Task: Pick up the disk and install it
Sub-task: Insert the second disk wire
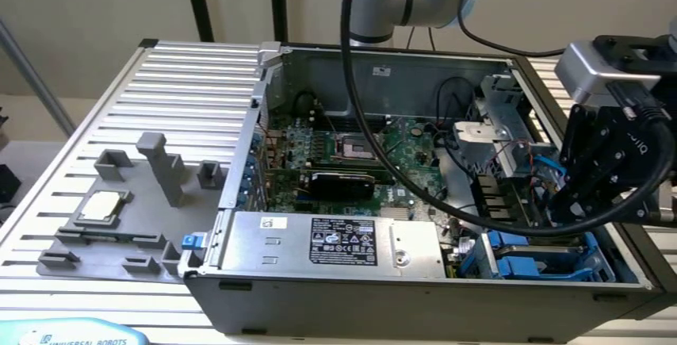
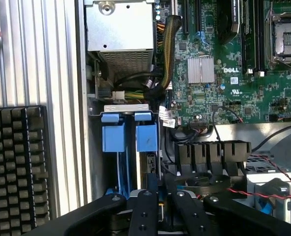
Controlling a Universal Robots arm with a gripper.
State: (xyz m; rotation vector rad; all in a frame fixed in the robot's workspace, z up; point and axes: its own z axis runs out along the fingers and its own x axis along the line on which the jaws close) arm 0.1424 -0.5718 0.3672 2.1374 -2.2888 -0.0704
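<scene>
2 blue carrier tabs [image 2: 130, 135] stand in the drive bay at the computer case's [image 1: 317, 297] front corner, so the disk [image 2: 146, 162] looks seated there on edge. With the tool [image 2: 158, 209] directly above, fingers nearly closed and holding nothing, installation seems nearly finished; pressing fully home would need care.

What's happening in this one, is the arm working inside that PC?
Yes. The arm's hand hangs over the open computer case, above the drive bay at the exterior view's right. Blue carrier frames sit upright in that bay, just ahead of the hand in the wrist view. A CPU chip rests on the grey fixture outside the case.
</scene>
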